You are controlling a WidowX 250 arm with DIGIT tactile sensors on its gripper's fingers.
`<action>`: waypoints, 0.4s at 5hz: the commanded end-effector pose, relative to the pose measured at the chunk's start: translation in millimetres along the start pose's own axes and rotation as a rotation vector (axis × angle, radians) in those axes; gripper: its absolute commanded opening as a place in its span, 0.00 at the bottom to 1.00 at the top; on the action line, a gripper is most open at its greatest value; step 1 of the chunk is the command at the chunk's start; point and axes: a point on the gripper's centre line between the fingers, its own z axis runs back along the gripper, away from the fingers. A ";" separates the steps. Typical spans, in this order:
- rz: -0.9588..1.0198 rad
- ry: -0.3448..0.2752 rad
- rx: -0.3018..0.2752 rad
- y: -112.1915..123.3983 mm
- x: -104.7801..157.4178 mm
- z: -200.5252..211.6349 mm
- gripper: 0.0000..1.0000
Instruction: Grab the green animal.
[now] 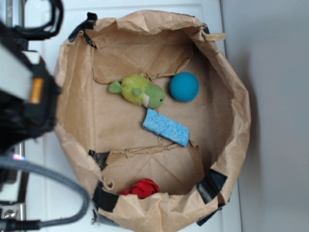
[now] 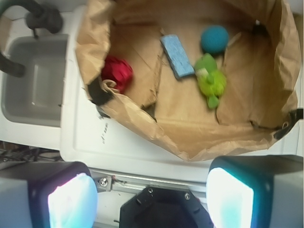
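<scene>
The green animal [image 1: 138, 90] is a fuzzy yellow-green plush with a white patch, lying on the floor of a brown paper bin [image 1: 72, 92]. In the wrist view the green animal [image 2: 211, 80] lies far ahead inside the bin, right of centre. My gripper [image 2: 151, 192] is open, its two pads wide apart with nothing between them. It hangs outside the bin, over the white surface by the bin's near rim. In the exterior view only the blurred dark arm [image 1: 21, 92] shows at the left edge.
Close by the animal lie a teal-blue ball [image 1: 184, 86] and a light-blue sponge [image 1: 166, 127]. Near the rim sits a red toy [image 1: 144, 187]. The bin's paper walls [image 2: 190, 137] stand up all around. A grey sink [image 2: 33, 80] lies left of the bin.
</scene>
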 end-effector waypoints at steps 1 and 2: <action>0.008 -0.034 0.002 1.4 5.2 8.7 1.00; -0.136 -0.116 -0.080 26.5 49.3 -13.0 1.00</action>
